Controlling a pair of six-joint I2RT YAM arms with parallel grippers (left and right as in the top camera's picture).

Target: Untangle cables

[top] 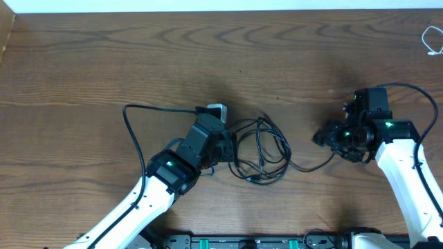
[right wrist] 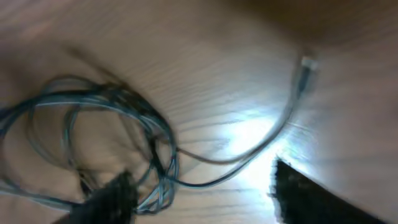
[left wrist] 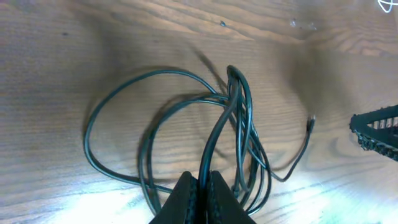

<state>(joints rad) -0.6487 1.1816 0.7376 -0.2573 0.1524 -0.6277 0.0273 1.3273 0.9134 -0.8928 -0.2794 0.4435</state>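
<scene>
**Black cord in a loose heap mid-table, white cord well apart at the far right edge**

The thin black cord [top: 259, 149] lies in several overlapping loops on the wood, with its strands bunched and crossing at one side of the heap. One strand runs from that bunch into the pinched-together tips of the left gripper [left wrist: 202, 180]. A single free tail trails out to the right and ends in a small plug [left wrist: 310, 122] lying flat. The white cord [top: 432, 40] is a small thin loop, partly cut off by the frame.

Robotics lab station: white left arm [top: 131, 204] and right arm [top: 405, 173] mounted along the lower edge of a wood-grain worktop [top: 83, 62].
</scene>
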